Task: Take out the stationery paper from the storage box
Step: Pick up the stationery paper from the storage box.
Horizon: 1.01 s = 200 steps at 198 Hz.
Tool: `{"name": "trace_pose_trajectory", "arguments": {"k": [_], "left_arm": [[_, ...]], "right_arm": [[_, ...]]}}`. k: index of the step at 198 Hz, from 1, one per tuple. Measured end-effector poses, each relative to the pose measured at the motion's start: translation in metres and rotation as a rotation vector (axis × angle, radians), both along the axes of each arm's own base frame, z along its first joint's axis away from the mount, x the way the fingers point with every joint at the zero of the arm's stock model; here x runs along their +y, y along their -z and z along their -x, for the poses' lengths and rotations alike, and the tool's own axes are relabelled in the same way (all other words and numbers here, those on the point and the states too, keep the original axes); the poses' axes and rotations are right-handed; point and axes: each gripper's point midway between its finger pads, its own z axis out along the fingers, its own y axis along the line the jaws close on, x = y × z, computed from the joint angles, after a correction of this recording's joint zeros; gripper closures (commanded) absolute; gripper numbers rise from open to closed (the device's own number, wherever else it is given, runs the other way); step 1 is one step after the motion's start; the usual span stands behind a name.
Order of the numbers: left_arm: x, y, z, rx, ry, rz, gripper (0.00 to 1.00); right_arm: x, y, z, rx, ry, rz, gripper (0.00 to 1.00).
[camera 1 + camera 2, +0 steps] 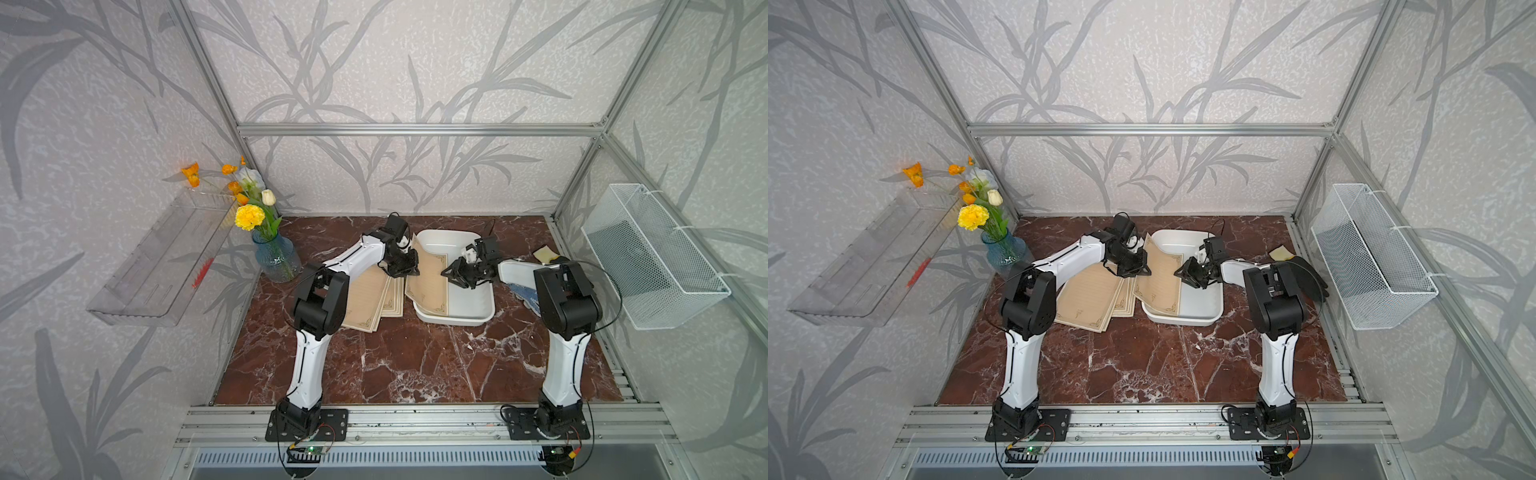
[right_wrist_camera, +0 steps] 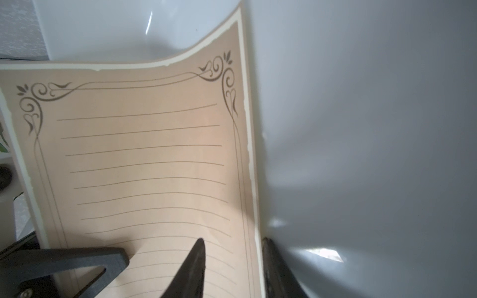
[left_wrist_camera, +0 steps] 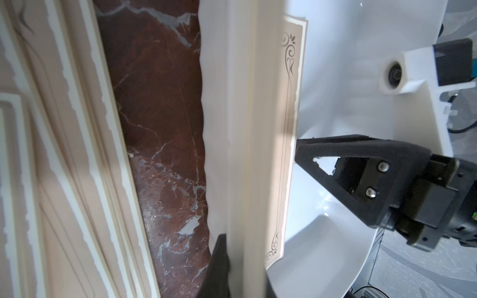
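Top views both show one tan, ruled sheet of stationery paper [image 1: 430,282] with dark scrolled corners, curled in the white storage box [image 1: 473,303], and loose sheets [image 1: 370,299] fanned just beside it. Left wrist: left gripper [image 3: 240,258] pinches that sheet's edge. Right wrist: right gripper [image 2: 232,242] stands parted astride the opposite edge.

Stationery paper [image 2: 144,160]: matt tan paper, pale ragged-printed border.
Storage box [image 1: 473,299]: smooth white plastic, glossy, carries highlights.
Surface [image 1: 415,365]: polished red-brown marble finish, white veining.
Right pincer [image 2: 232,241], fingers [image 2: 196,263]: matt black plastic, faintly grainy.
Basket [image 1: 656,257]: white-coated wire mesh.
Shelf [image 1: 158,266]: clear plastic.
Vase [image 1: 276,259]: ribbed blue glass.
Frame [image 1: 415,129]: brushed aluminium.
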Motion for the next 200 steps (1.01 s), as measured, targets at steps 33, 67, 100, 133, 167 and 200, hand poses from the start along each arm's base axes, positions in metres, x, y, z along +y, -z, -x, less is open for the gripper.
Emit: {"name": "trace_pose_trajectory", "arguments": {"k": [33, 67, 100, 133, 167, 200], "left_arm": [[-0.001, -0.005, 0.000, -0.005, 0.012, 0.002, 1.00], [-0.003, -0.009, 0.002, 0.000, 0.019, 0.023, 1.00], [-0.004, -0.008, 0.003, 0.010, 0.012, 0.035, 0.83], [-0.004, -0.008, 0.004, 0.012, 0.015, 0.038, 0.78], [-0.001, -0.006, 0.004, 0.010, 0.015, 0.018, 0.89], [0.002, -0.008, 0.005, -0.005, 0.023, 0.002, 1.00]], "right_arm": [[-0.007, -0.005, -0.003, -0.009, 0.001, 0.044, 0.54], [-0.009, -0.004, -0.003, -0.007, -0.005, 0.062, 0.46], [-0.008, -0.005, -0.003, -0.009, -0.009, 0.060, 0.45], [-0.010, -0.003, -0.001, -0.002, -0.010, 0.071, 0.45], [-0.010, -0.003, -0.001, -0.002, -0.011, 0.072, 0.45], [-0.010, -0.003, -0.001, -0.004, -0.016, 0.075, 0.45]]}}
